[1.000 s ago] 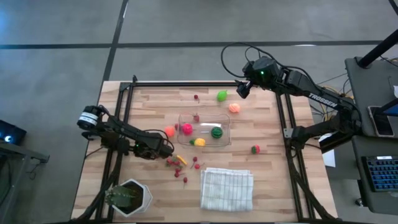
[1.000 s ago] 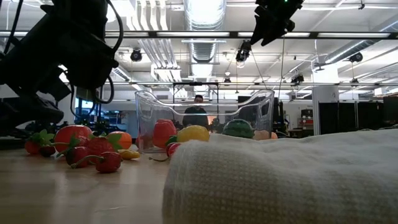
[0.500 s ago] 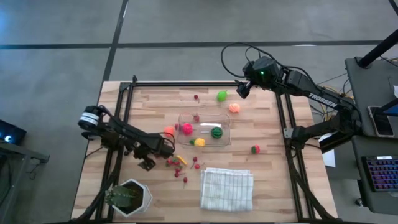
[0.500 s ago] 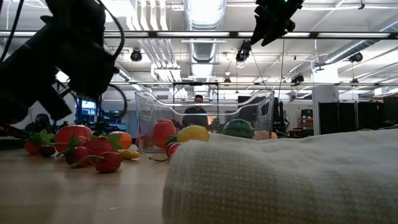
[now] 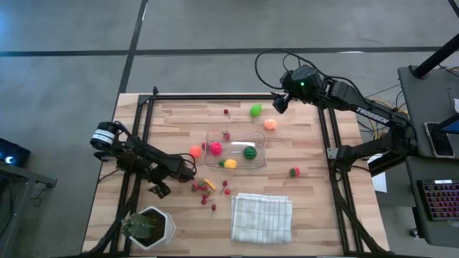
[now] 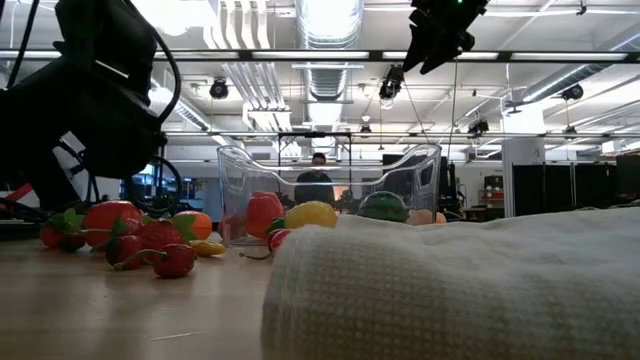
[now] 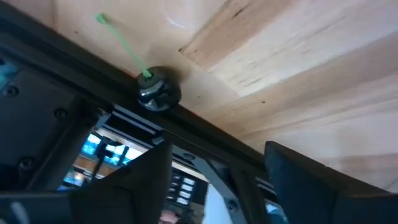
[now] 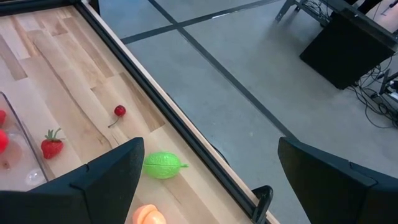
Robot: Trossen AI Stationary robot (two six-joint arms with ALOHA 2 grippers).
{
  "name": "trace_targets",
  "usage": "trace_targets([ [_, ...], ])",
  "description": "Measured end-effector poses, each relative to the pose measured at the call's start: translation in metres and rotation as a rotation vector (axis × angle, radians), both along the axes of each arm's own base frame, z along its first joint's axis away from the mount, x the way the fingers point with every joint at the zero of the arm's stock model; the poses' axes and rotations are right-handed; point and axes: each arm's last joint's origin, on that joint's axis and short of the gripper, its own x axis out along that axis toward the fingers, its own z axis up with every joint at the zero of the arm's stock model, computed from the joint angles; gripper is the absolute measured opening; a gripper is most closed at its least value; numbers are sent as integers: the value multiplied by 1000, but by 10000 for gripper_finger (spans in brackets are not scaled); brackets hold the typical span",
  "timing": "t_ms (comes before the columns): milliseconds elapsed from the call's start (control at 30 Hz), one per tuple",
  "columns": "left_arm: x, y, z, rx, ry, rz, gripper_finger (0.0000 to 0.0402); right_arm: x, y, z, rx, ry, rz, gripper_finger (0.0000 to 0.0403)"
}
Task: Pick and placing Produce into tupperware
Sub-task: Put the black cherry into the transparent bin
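Two arms over our table, both grippers empty.
Nearest us lies the folded cloth, then scattered produce. Our left gripper hangs beside the table's left edge, fingers apart. The tupperware sits mid-table holding several pieces. Farthest, our right gripper hovers by the far edge, jaws wide apart.

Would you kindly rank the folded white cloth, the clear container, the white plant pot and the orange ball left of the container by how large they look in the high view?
1. Folded white cloth, largest.
2. Clear container, a little smaller than the cloth.
3. White plant pot, clearly smaller.
4. Orange ball, smallest by far.
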Motion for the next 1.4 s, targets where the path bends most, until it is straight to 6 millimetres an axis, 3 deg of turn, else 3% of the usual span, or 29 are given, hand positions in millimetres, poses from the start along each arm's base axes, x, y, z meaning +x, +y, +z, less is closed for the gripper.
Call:
trace_targets([
  [300, -4, 3, -3, 33, 6, -44, 181, 0, 0, 0, 0, 0, 0, 363],
  [733, 0, 10, -4, 122, -49, -143, 180, 0, 0, 0, 4, -4, -4, 363],
  [1400, -11, 12, -16, 24, -76, -257, 179, -2, 1, -3, 48, -5, -35, 363],
])
